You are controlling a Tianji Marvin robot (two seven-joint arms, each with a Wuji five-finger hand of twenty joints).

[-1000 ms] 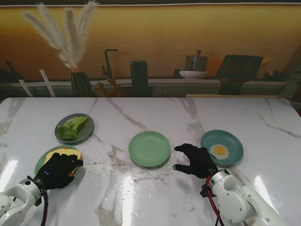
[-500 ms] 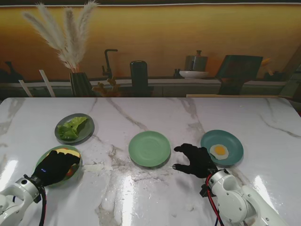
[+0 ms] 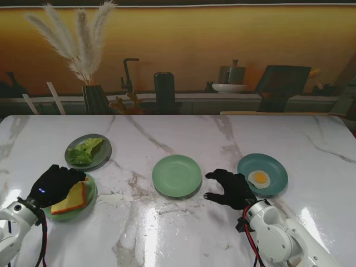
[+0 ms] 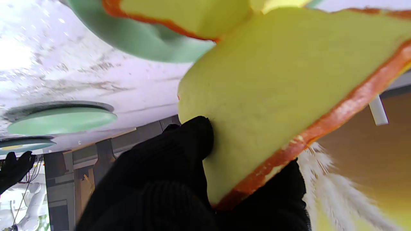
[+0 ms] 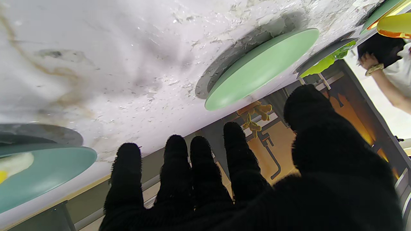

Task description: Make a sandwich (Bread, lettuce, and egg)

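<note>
While I look down from the stand: I can read no brand, label or writing on anything.
Left hand, stand view: my left hand [image 3: 54, 184] grips a bread slice [image 3: 71, 199], one edge lifted, over the pale green plate [image 3: 89, 196] at my near left.
Change from a second ago: my left hand lay flat over the bread then; it has since pulled toward my left and tilted the slice up.
Lettuce: the lettuce [image 3: 86, 151] lies on the grey plate [image 3: 103, 157], just beyond the bread plate.
Middle plate: the centre green plate [image 3: 177, 176] is bare.
Egg: the fried egg [image 3: 259, 178] sits on the teal plate [image 3: 273, 167] at my right.
Right hand, stand view: my right hand [image 3: 231, 188] rests between those two plates, fingers spread, holding nothing, unchanged.
Left wrist view: my fingers [image 4: 189, 141] pinch the slice [image 4: 276, 83]; a second slice [image 4: 179, 14] lies on the plate [image 4: 144, 41].
Right wrist view: my fingers [image 5: 176, 166] are splayed apart, touching nothing; the centre plate [image 5: 260, 67] lies just beyond.
</note>
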